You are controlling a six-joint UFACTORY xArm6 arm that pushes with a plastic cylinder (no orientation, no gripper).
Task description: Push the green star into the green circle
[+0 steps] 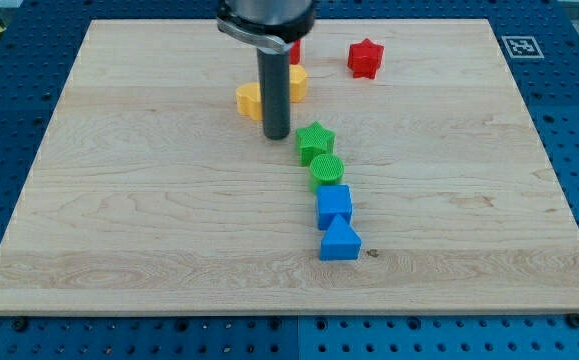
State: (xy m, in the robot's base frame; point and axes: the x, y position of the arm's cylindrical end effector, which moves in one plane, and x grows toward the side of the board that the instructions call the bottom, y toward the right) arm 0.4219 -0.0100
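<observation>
The green star point(315, 141) lies just right of the board's middle. The green circle point(327, 170) sits directly below it in the view, and the two look to be touching. My tip point(277, 136) rests on the board just to the left of the green star, a small gap away. The rod rises from there to the view's top.
A blue cube point(334, 206) and a blue triangle point(340, 242) continue the line below the green circle. Two yellow blocks point(250, 100) point(296, 83) lie beside the rod. A red star point(365, 58) sits at the top right; another red block point(293, 50) is partly hidden behind the rod. The wooden board point(119, 200) ends on a blue pegboard table.
</observation>
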